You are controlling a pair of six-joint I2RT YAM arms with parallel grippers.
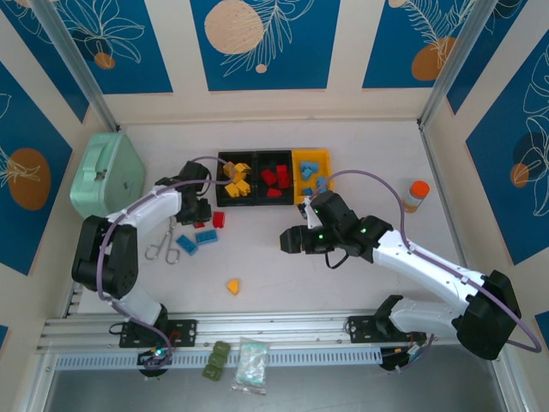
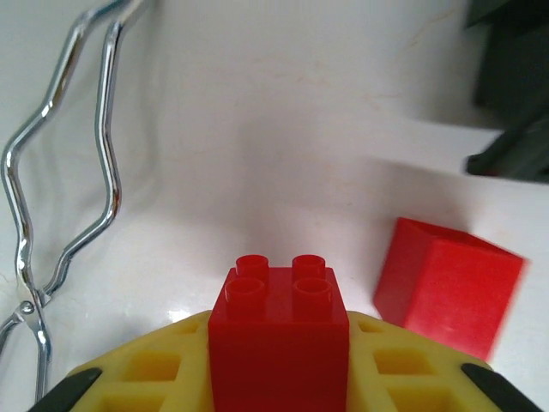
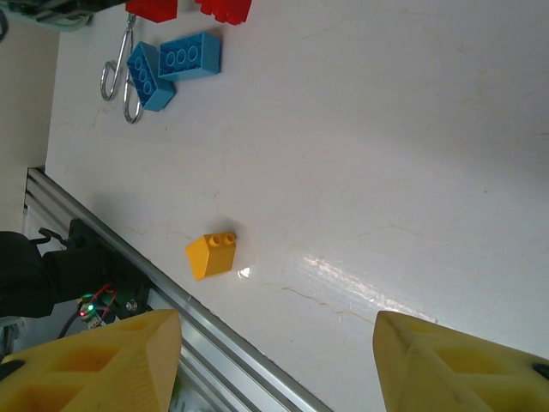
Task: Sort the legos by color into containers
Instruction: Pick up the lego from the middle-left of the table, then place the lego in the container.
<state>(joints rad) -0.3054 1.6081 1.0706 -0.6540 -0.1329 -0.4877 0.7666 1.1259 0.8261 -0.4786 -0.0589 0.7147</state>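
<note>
Top view: containers at the far side of the desk, yellow slope brick lying alone. Left wrist: left pincer clamps a red 2x2 brick; a shallow hold could let it slip. Right wrist: right pincer gapes wide, empty

Held red brick: bottom cut off by the lower frame edge.
Loose red brick: right side blurred.
Metal forceps: run off upper and left edges.
Red bricks: clipped at top edge.
</note>
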